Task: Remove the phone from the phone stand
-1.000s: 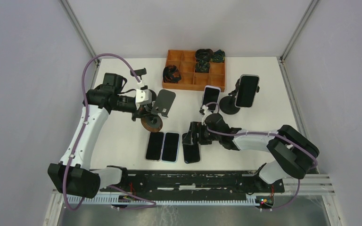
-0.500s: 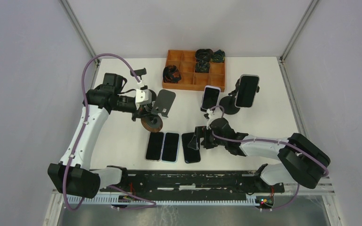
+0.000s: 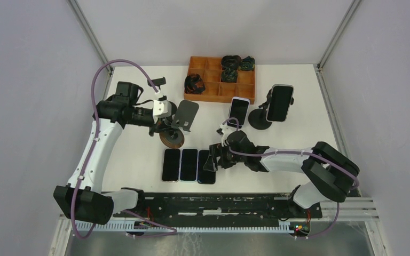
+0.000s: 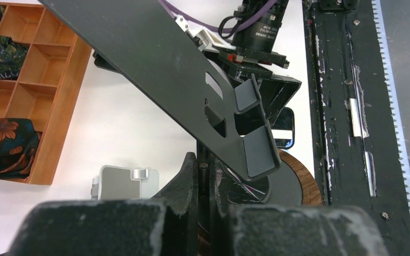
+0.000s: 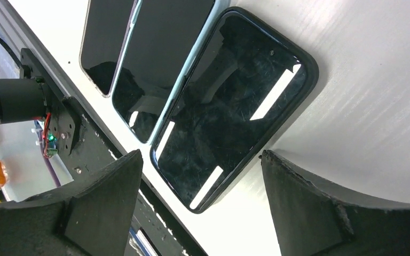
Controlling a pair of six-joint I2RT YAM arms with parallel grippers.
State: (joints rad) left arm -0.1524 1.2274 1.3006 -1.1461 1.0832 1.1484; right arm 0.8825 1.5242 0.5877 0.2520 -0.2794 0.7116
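White table [image 3: 133, 160]: the black phone [image 5: 229, 106] lies flat, rightmost of three, under my wide-open, empty right gripper [image 5: 200, 165]. My left gripper [image 3: 164, 126] clamps the stand [image 3: 186, 116]. Far tray [image 3: 219, 99] holds dark cloth rolls [image 3: 194, 82].

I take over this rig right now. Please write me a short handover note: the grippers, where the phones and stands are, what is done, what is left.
Left gripper: shut on the empty stand.
Right gripper: open, its jaws either side of the rightmost flat phone, which lies on the table.
Done: that phone and two more phones lie in a row, off any stand.
Left, probably: two mounted phones at the back, each on its own stand.
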